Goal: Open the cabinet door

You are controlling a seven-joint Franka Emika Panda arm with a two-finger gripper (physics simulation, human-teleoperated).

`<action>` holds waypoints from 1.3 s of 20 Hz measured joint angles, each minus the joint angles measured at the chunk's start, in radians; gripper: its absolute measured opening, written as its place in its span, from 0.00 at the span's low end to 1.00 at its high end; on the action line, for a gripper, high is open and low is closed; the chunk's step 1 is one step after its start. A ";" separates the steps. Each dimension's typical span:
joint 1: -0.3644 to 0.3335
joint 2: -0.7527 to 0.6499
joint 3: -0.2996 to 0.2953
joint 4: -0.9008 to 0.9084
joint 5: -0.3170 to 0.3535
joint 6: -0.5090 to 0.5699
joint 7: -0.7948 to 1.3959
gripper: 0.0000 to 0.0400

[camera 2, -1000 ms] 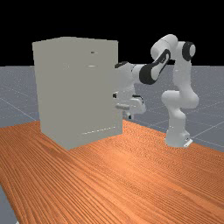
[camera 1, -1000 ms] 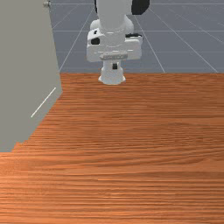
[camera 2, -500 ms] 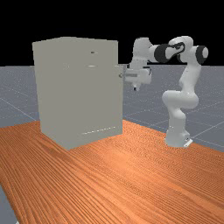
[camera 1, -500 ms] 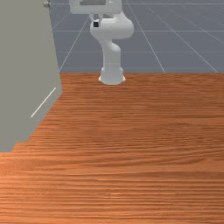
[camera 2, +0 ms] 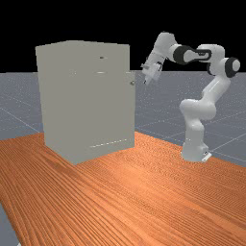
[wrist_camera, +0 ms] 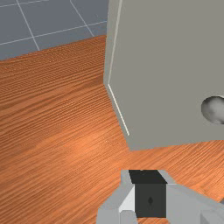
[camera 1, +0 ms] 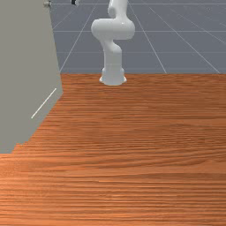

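My claw was clenched with nothing between its fingers, and it hung near the round knob, but apart from it. The cabinet stood on the tabletop, at the far view's left of my arm.

The table of orange-brown wood lies across the lower part of the front view. Behind it, a grey-blue floor with pale lines is at upper right; black background stands along the far view's top.
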 joint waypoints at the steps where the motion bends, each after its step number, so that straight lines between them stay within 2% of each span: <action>1: -0.011 -0.008 0.003 0.001 -0.004 0.002 0.014 0.00; 2: -0.023 -0.016 0.000 0.001 -0.006 0.008 0.031 0.39; 3: -0.039 -0.027 -0.004 0.000 -0.009 0.029 0.053 0.63; 4: -0.053 -0.038 -0.007 0.000 -0.014 0.053 0.072 0.78; 6: -0.102 -0.062 -0.013 -0.033 -0.050 0.172 0.137 0.92; 8: -0.164 -0.071 -0.011 -0.083 -0.104 0.302 0.206 0.97; 10: -0.203 -0.067 -0.025 -0.101 -0.136 0.369 0.233 0.99; 18: -0.224 -0.046 -0.074 -0.126 -0.160 0.576 0.258 1.00; 21: -0.246 -0.027 -0.091 -0.130 -0.166 0.632 0.251 1.00; 26: -0.264 -0.019 -0.086 -0.131 -0.161 0.652 0.244 1.00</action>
